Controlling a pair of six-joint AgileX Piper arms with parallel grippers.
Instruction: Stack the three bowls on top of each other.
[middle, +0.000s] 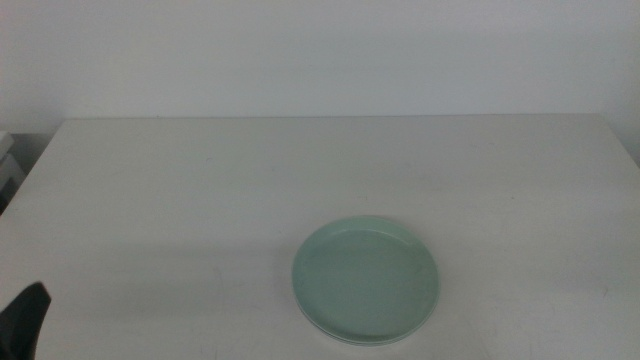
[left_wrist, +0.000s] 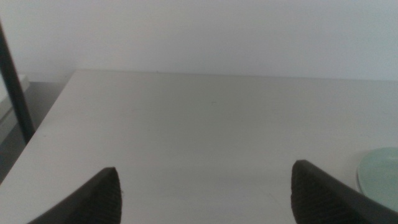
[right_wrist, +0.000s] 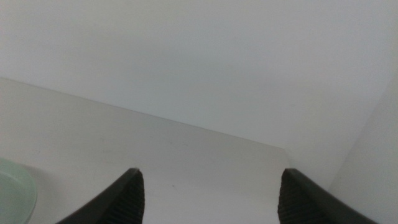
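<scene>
A pale mint green bowl (middle: 365, 278) lies on the white table (middle: 200, 200), right of centre near the front edge. A thin pale rim shows under its near side, so it rests on something; the white and grey bowls cannot be made out separately. The green bowl's edge also shows in the left wrist view (left_wrist: 382, 174) and in the right wrist view (right_wrist: 12, 190). My left gripper (left_wrist: 205, 168) is open and empty, raised at the front left corner (middle: 25, 318), far from the bowl. My right gripper (right_wrist: 211, 171) is open and empty, off to the bowl's right and outside the middle view.
A plain white wall (middle: 320, 50) rises behind the table's far edge. A dark upright pole (left_wrist: 12, 81) and a white object (middle: 8, 160) stand just past the table's left edge. The table's right edge runs close to the right gripper.
</scene>
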